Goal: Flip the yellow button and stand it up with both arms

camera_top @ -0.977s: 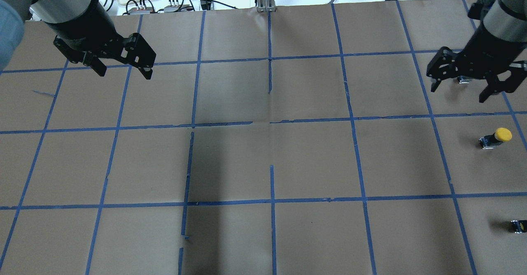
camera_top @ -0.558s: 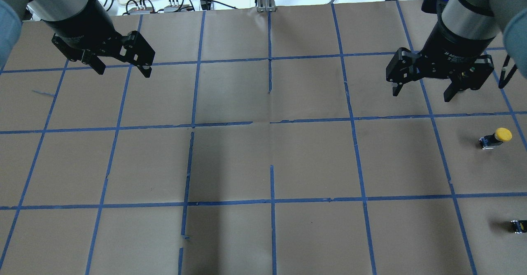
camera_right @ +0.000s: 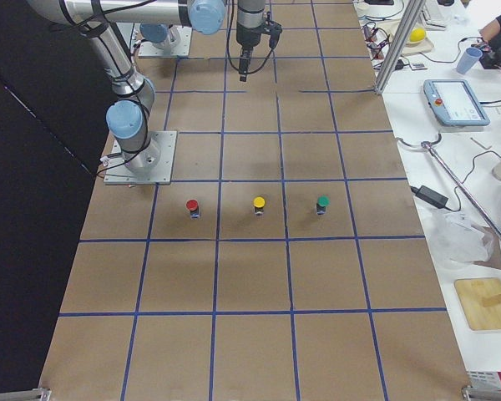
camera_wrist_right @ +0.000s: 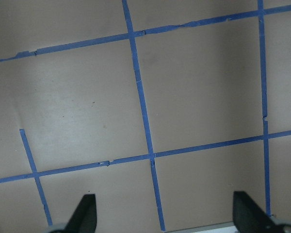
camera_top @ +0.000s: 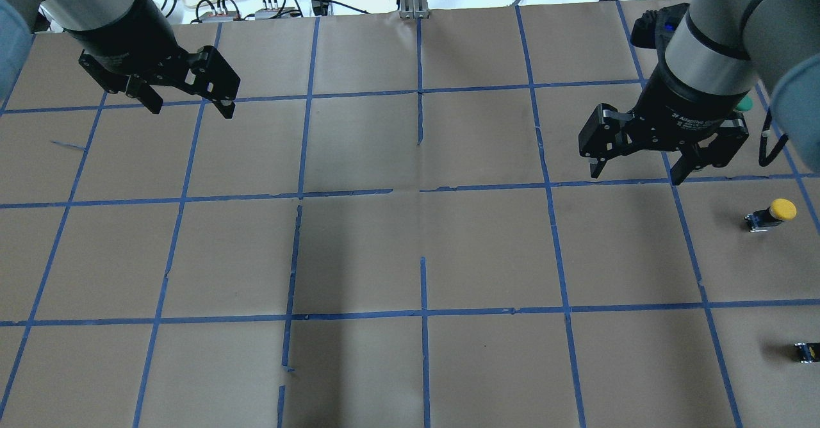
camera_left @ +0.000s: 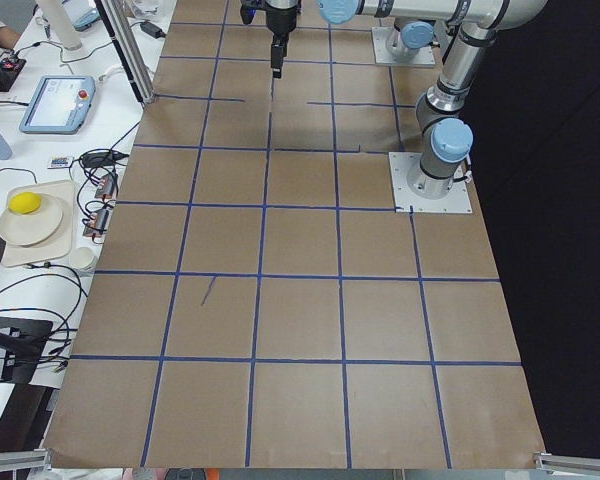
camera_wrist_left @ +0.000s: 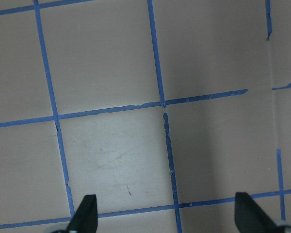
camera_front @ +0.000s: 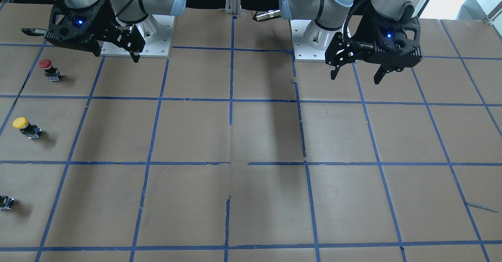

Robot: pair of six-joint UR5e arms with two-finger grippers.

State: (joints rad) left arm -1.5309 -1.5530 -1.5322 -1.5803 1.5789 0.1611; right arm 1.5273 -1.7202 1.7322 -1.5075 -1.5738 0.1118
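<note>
The yellow button (camera_top: 772, 213) has a yellow domed cap on a short black and grey body. It sits on the brown paper at the table's right edge, seemingly cap up, and also shows in the front view (camera_front: 24, 125) and the right side view (camera_right: 259, 205). My right gripper (camera_top: 636, 175) is open and empty, raised above the table, about one and a half squares to the left of the button (camera_front: 116, 57). My left gripper (camera_top: 192, 109) is open and empty, raised over the far left (camera_front: 355, 78). Both wrist views show only paper between wide-apart fingertips (camera_wrist_left: 85, 216) (camera_wrist_right: 85, 213).
A red-capped button (camera_front: 49, 69) and a green-capped button (camera_right: 322, 204) stand on either side of the yellow one. The red-capped button's black body (camera_top: 806, 351) lies near the right edge. Blue tape gridlines cross the brown paper (camera_top: 423, 248). Cables and a plate lie beyond the far edge.
My right gripper has swung from the far right edge toward the table's middle and nearer the robot, still open. The left gripper has barely moved. The button has not moved.
</note>
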